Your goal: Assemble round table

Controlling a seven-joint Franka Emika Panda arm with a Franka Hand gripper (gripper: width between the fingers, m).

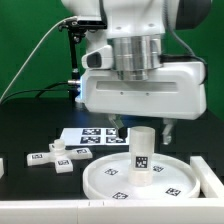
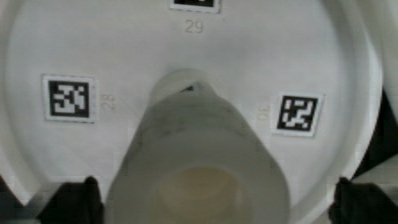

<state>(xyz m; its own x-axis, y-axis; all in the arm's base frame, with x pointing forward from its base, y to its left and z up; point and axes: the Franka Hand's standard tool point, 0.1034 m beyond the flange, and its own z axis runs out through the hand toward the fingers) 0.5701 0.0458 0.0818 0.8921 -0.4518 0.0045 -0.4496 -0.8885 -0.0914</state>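
The large round disc (image 1: 110,183) lies flat on the black table, and its tagged surface fills the wrist view (image 2: 107,60). The short thick cylinder leg (image 1: 141,155) stands upright near the disc's middle, tag facing the camera. In the wrist view it (image 2: 205,150) rises between my fingers. My gripper (image 1: 139,132) is directly above the leg, its dark fingers (image 2: 75,202) spread on either side of the leg's top with gaps showing, so it (image 2: 214,205) is open. The small white tagged foot (image 1: 62,162) lies on the table toward the exterior view's left.
The marker board (image 1: 92,137) lies flat behind the disc. Part of another white piece lies beside the foot. A white wall (image 1: 40,212) runs along the front edge, and another white block (image 1: 210,172) stands at the exterior view's right.
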